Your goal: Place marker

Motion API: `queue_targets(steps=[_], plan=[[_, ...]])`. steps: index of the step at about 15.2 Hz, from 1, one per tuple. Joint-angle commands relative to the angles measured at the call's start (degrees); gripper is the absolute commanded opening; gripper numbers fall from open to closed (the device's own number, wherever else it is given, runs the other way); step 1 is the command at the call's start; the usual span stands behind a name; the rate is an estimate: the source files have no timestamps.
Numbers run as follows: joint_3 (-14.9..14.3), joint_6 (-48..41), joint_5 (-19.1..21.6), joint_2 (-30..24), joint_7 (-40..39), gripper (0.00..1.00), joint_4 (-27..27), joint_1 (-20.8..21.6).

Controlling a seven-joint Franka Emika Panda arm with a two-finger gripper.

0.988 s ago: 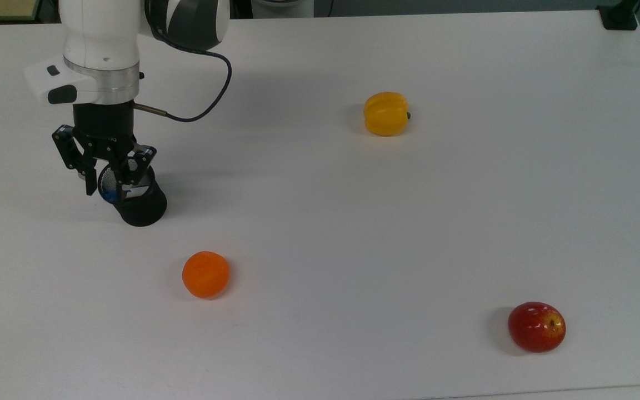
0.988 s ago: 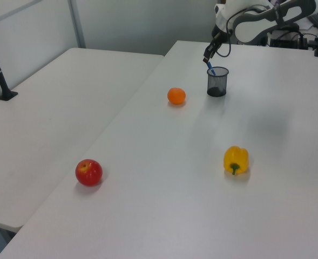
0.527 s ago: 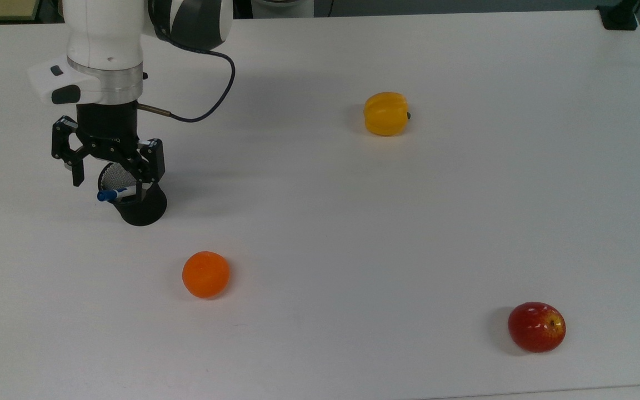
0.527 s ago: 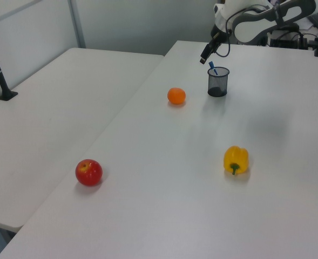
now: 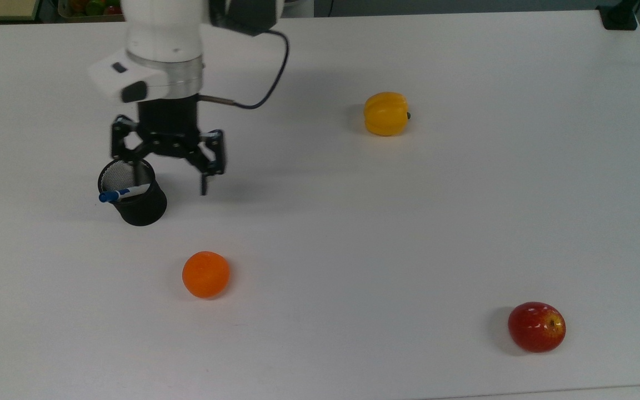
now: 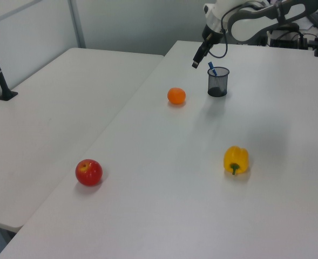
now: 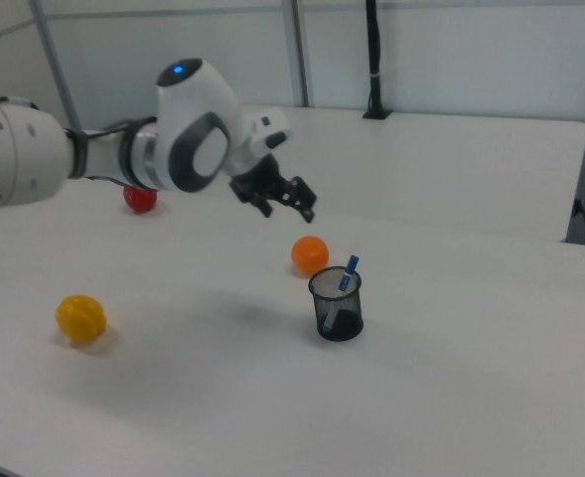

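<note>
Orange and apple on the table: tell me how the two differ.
The orange is plain orange all over; the apple is red with a yellow patch and a stem dimple. The orange lies near the mesh cup; the apple lies alone, far toward the top view's lower right. Both are roundish and rest untouched on the table.

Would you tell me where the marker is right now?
The marker stands inside the black mesh cup at the top view's left, blue cap poking over the rim, behind the orange.

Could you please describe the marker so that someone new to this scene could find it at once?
On the white table, find the black mesh cup near the open gripper. The marker leans inside it, its blue cap poking over the rim. Everything else on the table is round fruit or a pepper.
</note>
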Motion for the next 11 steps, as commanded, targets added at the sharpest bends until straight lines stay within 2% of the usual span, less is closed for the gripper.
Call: queue_targets(steps=[1, 6, 11], plan=[[-0.4, -11.7, -0.1, -5.1, 1.1, 1.00, -1.4, 5.5], [-0.3, -30.9, -0.1, -10.5, 1.2, 1.00, -1.1, 9.9], [0.1, -45.4, -0.1, -17.1, 0.4, 1.00, -1.2, 10.5]])
